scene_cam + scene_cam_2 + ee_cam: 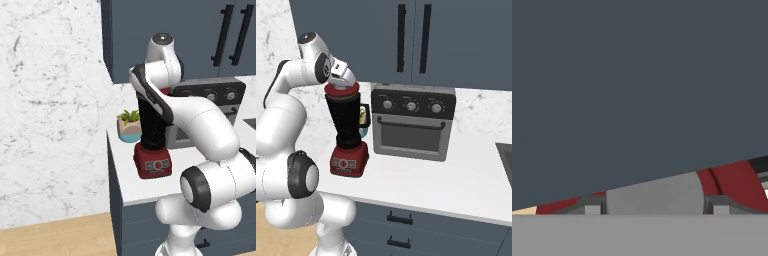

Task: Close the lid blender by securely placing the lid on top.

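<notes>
The hand (342, 84) grips the lid (341, 92). The lid sits on top of the blender (348, 131), beside the oven (412, 121).

Grey oven (412, 121) on counter (456, 185); potted plant (129, 125), possibly succulent

- The tall dark translucent blender (348, 135) with its boxy red base stood on the pale flat counter (456, 185), near its left end.
- The round red lid (341, 92) lay on the jar's rim.
- The grey-black oven with knobs (412, 127) stood just right of the blender.
- A small potted plant in a teal pot (129, 126) sat behind the blender.
- Dark blue-grey wall cabinets (406, 35) hung above.
</notes>
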Motion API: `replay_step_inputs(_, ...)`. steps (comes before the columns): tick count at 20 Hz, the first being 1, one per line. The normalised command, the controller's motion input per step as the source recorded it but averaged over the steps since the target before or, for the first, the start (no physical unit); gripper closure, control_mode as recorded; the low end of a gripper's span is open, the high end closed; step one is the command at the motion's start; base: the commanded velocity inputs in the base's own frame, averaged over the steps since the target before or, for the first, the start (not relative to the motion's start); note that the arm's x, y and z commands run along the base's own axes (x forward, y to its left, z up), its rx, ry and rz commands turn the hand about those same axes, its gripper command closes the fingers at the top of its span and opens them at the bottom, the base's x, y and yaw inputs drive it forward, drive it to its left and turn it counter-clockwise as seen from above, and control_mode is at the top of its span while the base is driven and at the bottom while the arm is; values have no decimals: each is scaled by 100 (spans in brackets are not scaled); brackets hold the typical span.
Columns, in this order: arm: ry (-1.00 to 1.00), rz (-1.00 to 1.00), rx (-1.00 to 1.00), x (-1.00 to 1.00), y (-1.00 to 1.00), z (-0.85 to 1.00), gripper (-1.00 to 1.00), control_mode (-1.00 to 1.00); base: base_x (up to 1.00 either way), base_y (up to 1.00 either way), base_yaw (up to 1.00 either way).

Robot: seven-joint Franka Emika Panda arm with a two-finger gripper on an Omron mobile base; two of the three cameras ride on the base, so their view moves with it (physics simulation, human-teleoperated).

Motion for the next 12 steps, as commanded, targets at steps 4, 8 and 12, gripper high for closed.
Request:
replay_step_inputs(4, 0, 0, 0, 0, -6, -38, 100, -100, 0, 0, 0)
replay_step_inputs(8, 0, 0, 0, 0, -24, -19, 100, -100, 0, 0, 0)
replay_step_inputs(12, 0, 0, 0, 0, -9, -1, 100, -100, 0, 0, 0)
